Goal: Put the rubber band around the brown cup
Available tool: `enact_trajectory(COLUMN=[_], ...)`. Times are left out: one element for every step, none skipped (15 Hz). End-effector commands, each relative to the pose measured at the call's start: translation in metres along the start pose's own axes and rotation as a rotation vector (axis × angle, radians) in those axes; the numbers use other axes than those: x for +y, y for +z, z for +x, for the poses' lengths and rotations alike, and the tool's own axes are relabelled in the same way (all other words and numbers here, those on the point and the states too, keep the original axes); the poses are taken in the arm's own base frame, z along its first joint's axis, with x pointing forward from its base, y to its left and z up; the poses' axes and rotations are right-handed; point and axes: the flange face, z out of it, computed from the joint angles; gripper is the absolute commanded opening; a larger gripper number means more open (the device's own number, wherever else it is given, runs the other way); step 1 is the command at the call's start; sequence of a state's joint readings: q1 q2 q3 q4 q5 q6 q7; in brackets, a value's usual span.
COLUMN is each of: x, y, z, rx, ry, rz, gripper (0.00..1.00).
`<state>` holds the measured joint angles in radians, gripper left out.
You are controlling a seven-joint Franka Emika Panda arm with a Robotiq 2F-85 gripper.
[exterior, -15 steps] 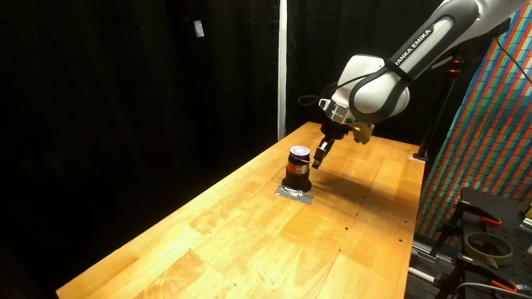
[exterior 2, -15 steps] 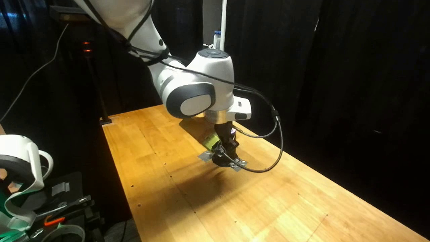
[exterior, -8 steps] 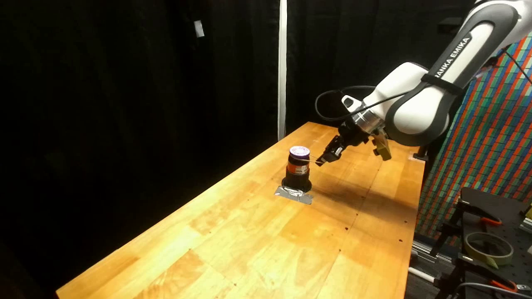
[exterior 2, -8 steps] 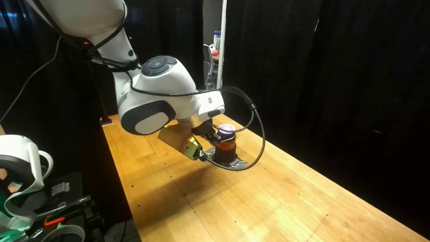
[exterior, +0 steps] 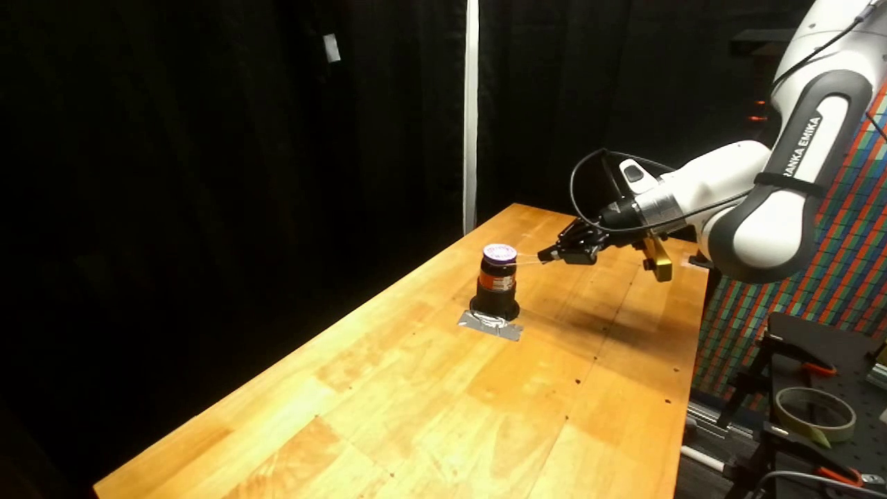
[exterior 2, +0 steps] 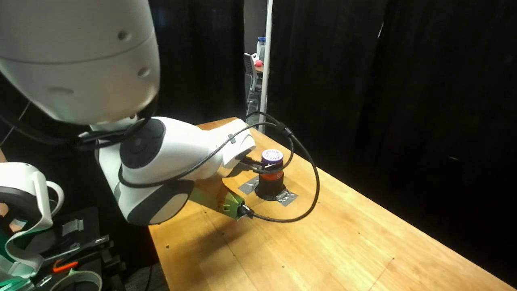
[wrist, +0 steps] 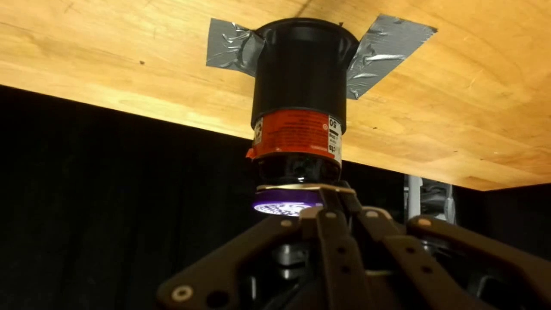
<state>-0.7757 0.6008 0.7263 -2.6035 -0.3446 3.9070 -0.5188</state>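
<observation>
Since gripper pinches rubber band, stretched from jar just below lid: best ease inward, level, release gently.

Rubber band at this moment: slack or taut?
Taut: in the wrist view the rubber band lies straight across the brown cup, and an exterior view shows it straight to the shut gripper.

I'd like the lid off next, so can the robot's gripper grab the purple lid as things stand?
Probably not yet. The gripper is near the purple lid, but it looks shut on the rubber band stretched from the brown cup, so it would likely have to let go first.
</observation>
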Motion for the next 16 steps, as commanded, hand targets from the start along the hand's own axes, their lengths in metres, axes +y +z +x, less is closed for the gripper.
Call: enact_trajectory(x=[0.003,0.003,0.001,0.0,0.001,0.004,0.003,0.005,0.015,0.012,0.003,0.003,0.004,0.006,0.009,0.009], y=[-0.005,-0.004,-0.004,-0.004,-0.005,-0.004,-0.005,-0.002,0.002,0.008,0.011,0.012,0.013,0.013,0.014,0.012], z=[-0.02,-0.024,-0.027,-0.03,-0.033,-0.035,-0.034,-0.035,-0.024,-0.024,-0.025,-0.017,-0.017,-0.021,-0.02,-0.018], rx=[0.107,0.125,0.141,0.176,0.205,0.245,0.275,0.305,0.323,0.321,0.322,0.301,0.232,0.123,0.053,-0.01], ry=[-0.046,-0.054,-0.059,-0.071,-0.08,-0.082,-0.087,-0.093,-0.095,-0.104,-0.101,-0.097,-0.089,-0.055,-0.049,-0.037], rz=[0.034,0.055,0.087,0.103,0.111,0.111,0.111,0.106,0.09,0.095,0.108,0.112,0.123,0.122,0.1,0.095], gripper=[0.09,0.08,0.1,0.09,0.09,0.08,0.09,0.08,0.09,0.09,0.1,0.35,0.36,0.39,0.47,0.54])
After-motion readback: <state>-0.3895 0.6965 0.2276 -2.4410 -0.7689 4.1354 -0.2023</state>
